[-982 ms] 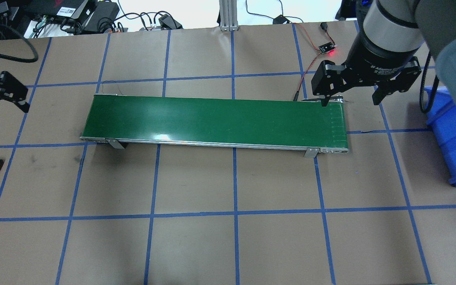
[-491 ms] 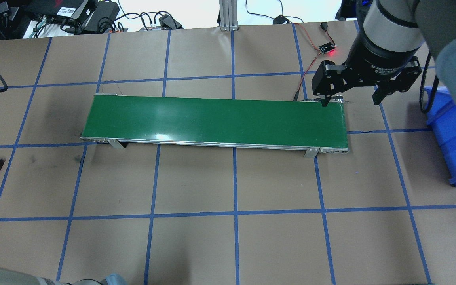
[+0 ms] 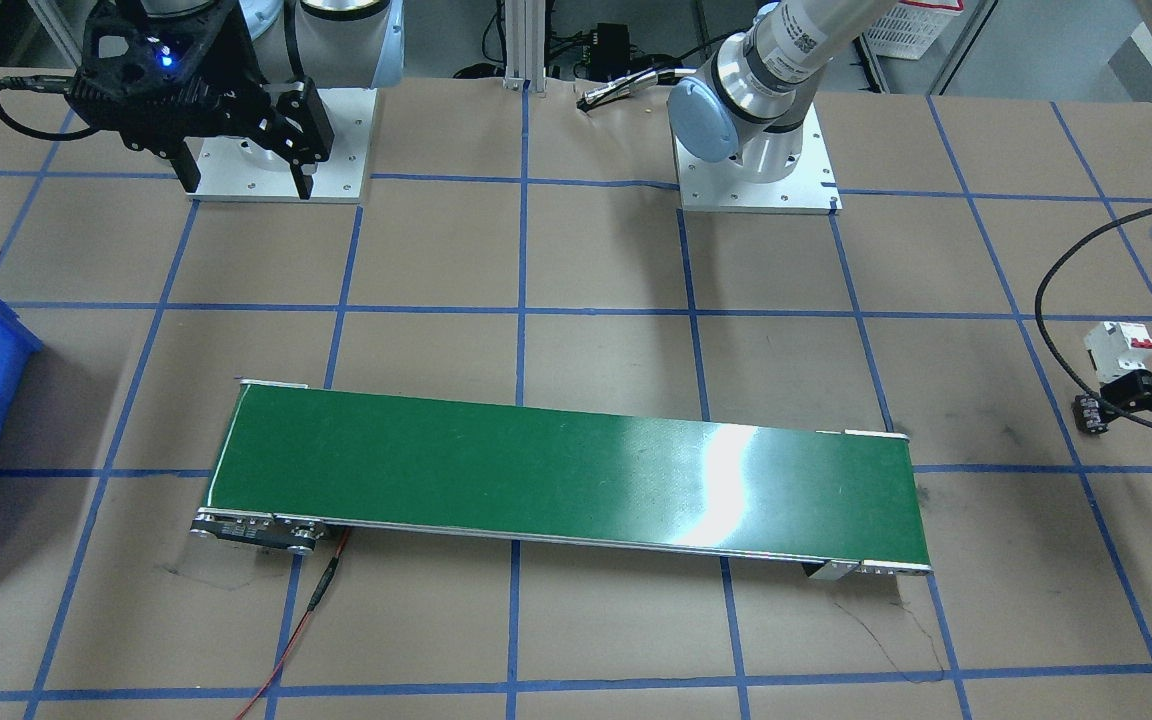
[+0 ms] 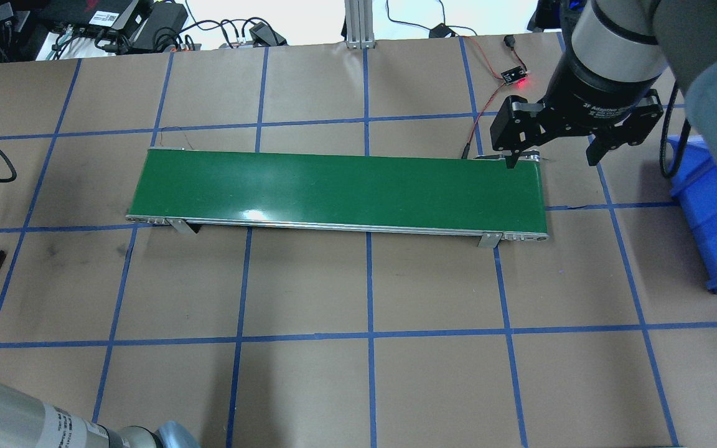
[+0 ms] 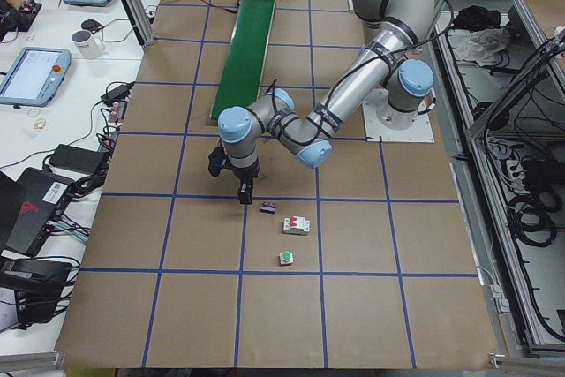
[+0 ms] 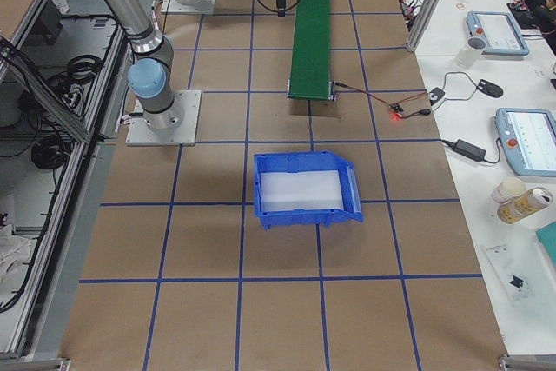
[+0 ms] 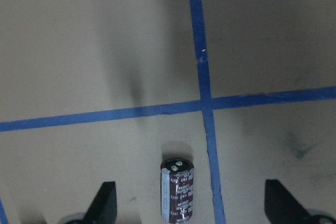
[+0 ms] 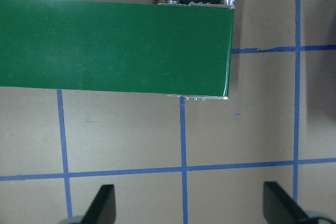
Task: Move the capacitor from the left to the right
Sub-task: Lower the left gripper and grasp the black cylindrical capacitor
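- My left gripper (image 7: 190, 205) hung with its jaws spread wide and nothing in them. The capacitor (image 7: 177, 188) lay on its side between the two fingers, a little nearer one of them.
- My worry was that the nearer finger would touch first and roll the round body out of the pinch.
- I could not read well from the wrist view how high the fingertips stood. A close made too high would probably skim over the top.
- The white breaker (image 5: 296, 225) sat just past the capacitor from the gripper, with the green button (image 5: 286, 258) beyond it. A shoved part could knock into them.
- Outside each finger only table paper (image 7: 79, 51) showed, so I judged there was room to descend.
- The conveyor belt (image 4: 340, 186) lay well away from this gripper. The right gripper (image 4: 551, 162) hung over the belt's far end, jaws wide and empty, with the blue bin (image 4: 716, 211) near it.
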Controlling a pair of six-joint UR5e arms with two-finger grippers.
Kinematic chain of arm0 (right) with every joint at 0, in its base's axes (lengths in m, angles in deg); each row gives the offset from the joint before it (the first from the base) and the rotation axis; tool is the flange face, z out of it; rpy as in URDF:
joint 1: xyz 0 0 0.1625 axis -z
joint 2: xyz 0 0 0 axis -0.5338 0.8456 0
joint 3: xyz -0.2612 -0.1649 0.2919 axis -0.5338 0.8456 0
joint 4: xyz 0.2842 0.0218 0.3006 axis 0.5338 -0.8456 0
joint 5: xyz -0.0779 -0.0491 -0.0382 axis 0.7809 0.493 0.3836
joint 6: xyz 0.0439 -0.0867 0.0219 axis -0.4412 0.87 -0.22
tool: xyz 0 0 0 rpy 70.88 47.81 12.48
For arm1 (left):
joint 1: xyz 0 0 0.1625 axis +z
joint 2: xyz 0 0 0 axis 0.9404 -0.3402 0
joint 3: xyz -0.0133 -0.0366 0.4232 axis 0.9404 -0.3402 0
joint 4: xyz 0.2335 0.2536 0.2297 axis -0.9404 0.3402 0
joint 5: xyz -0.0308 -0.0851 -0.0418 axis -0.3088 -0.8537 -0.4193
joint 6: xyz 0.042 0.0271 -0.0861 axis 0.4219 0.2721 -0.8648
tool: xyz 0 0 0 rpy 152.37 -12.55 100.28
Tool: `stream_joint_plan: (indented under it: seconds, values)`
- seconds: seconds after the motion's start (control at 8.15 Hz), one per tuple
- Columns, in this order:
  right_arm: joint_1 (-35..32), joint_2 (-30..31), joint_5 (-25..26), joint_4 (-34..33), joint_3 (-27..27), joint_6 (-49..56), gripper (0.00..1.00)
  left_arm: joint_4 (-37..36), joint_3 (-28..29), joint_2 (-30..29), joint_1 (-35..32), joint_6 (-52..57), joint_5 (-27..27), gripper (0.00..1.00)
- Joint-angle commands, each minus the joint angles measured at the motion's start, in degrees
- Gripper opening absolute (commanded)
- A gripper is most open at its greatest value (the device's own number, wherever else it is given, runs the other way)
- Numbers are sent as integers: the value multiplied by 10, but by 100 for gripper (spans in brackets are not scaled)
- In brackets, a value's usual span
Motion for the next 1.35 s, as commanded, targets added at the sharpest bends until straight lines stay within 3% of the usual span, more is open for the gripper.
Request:
stream_joint_plan:
  seconds: [0.0,0.74,0.86,0.98,1.1,1.23]
  values:
    - [0,0,0,1,0,0,100,-20,-15,-38,23,68,-1,100]
    - [0,0,-1,-1,0,-1,100,-21,-20,-56,36,82,2,100]
    - [0,0,-2,-1,-1,-1,100,-24,-20,-59,36,85,3,90]
    - [0,0,-1,-1,0,0,100,-29,-20,-61,36,85,4,89]
    - [0,0,-1,-1,0,0,100,-29,-20,-61,36,85,6,82]
    - [0,0,-1,-1,0,-1,100,-29,-20,-61,36,88,7,67]
